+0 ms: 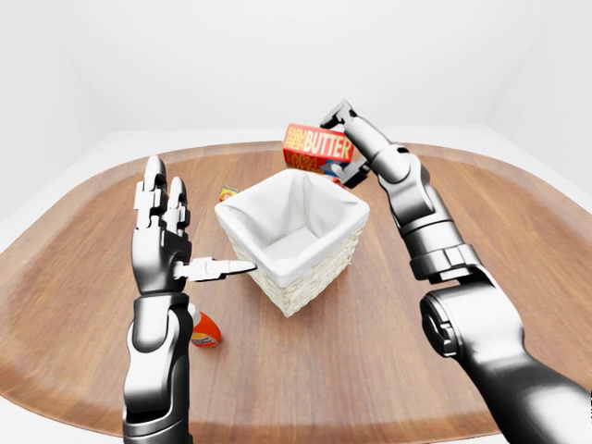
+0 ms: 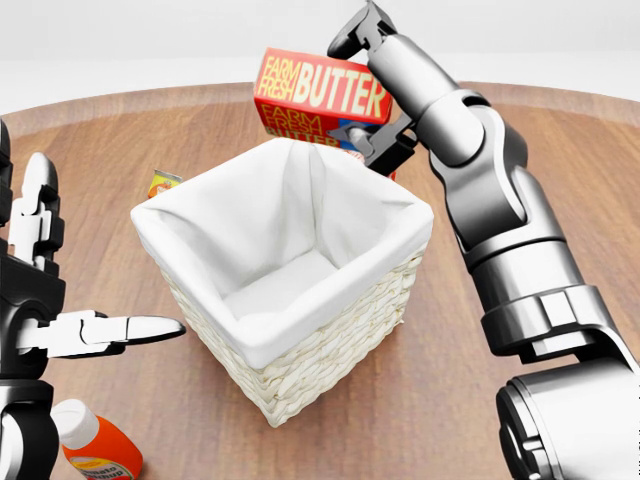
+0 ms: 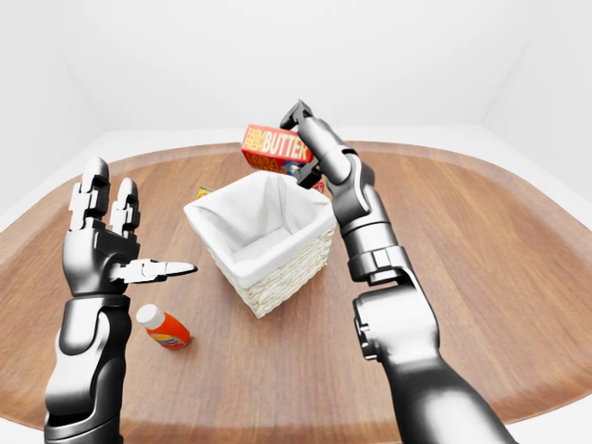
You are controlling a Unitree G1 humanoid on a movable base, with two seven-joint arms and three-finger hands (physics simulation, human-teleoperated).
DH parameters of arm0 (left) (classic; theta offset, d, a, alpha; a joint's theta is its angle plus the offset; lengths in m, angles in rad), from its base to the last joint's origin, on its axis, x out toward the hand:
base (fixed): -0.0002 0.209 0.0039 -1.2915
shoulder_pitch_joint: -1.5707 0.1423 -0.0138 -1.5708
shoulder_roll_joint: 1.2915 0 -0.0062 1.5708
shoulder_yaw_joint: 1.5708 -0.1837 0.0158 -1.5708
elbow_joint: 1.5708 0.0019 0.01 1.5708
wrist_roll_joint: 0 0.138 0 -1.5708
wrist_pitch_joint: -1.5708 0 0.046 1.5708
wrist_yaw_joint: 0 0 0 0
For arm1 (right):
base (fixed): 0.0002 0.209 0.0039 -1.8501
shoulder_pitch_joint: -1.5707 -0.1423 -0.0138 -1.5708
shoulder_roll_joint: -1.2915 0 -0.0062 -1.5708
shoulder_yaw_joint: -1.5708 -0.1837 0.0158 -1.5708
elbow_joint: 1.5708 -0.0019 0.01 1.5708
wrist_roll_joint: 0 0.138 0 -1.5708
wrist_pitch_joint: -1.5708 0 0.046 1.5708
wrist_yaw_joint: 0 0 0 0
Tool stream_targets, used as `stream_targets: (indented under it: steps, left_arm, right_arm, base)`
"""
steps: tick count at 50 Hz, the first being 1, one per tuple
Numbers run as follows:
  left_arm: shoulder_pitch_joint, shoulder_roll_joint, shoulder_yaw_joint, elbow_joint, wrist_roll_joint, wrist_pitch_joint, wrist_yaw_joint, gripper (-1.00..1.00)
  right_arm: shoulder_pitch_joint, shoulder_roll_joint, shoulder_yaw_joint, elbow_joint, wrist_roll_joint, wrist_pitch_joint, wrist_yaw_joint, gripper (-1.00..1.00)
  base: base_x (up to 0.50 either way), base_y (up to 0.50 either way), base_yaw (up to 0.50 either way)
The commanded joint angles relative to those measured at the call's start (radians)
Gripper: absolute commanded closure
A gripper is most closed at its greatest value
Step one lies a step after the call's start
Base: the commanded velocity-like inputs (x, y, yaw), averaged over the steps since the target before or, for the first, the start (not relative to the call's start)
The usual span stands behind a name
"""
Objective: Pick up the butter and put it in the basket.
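The butter [image 2: 320, 95] is a red box marked FARM FRESH BUTTER. My right hand [image 2: 372, 90] is shut on it and holds it in the air just above the upper rim of the basket [image 2: 300, 360], which is a white wicker basket with a white cloth liner, empty inside. In the left-eye view the butter [image 1: 317, 145] sits over the basket's top right corner. My left hand [image 1: 176, 240] is open, fingers spread, raised to the left of the basket and holding nothing.
An orange bottle with a white cap [image 2: 95, 445] lies on the wooden table [image 1: 370, 370] under my left arm. A small yellow packet [image 2: 163, 183] lies beyond the basket's left corner. Another red item hides behind the butter.
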Motion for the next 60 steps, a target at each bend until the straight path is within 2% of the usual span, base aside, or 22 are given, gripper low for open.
stream_targets:
  steps: [1,7,18,32,35,41,43,48,51,60]
  left_arm:
    - [0.001,0.002,0.004,0.002,-0.005,0.0,0.0,-1.0]
    - [0.0,0.002,0.005,0.0,-0.007,0.0,0.001,-1.0]
    - [0.003,0.001,0.004,-0.004,-0.007,0.0,0.001,-1.0]
    - [0.003,0.001,0.005,-0.002,-0.009,0.0,0.002,-1.0]
    - [0.003,0.001,0.005,-0.004,-0.01,0.0,0.002,-1.0]
    - [0.003,0.001,0.007,-0.006,-0.012,0.0,0.002,-1.0]
    - [0.003,0.001,0.007,-0.007,-0.015,0.0,0.003,-1.0]
    - [0.002,0.003,0.01,-0.005,-0.018,0.0,0.003,-1.0]
    - [0.001,0.004,0.013,-0.004,-0.021,0.0,0.004,-1.0]
    - [0.0,0.005,0.013,-0.001,-0.023,0.0,0.005,-1.0]
  right_arm:
    - [0.0,0.024,-0.017,-0.046,-0.029,0.0,0.03,1.0]
    - [0.049,0.025,-0.003,-0.096,-0.086,0.0,0.077,1.0]
    - [0.044,0.006,-0.006,-0.063,-0.15,0.0,0.096,1.0]
    - [-0.003,0.061,0.01,-0.067,-0.176,-0.002,0.13,1.0]
    - [-0.018,0.062,0.017,-0.05,-0.191,-0.036,0.135,1.0]
    - [-0.029,0.075,0.02,-0.049,-0.207,-0.057,0.151,1.0]
    - [-0.029,0.072,0.03,-0.046,-0.224,-0.09,0.161,1.0]
    - [-0.026,0.07,0.028,-0.053,-0.253,-0.129,0.182,1.0]
    - [-0.028,0.065,0.032,-0.055,-0.276,-0.167,0.192,1.0]
    - [-0.06,0.061,0.042,-0.026,-0.355,-0.175,0.197,1.0]
  base:
    - [0.0,0.0,0.0]
    - [0.0,0.0,0.0]
    - [0.0,0.0,0.0]
    - [0.0,0.0,0.0]
    - [0.0,0.0,0.0]
    - [0.0,0.0,0.0]
    - [0.0,0.0,0.0]
    - [0.0,0.0,0.0]
    - [0.0,0.0,0.0]
    - [0.0,0.0,0.0]
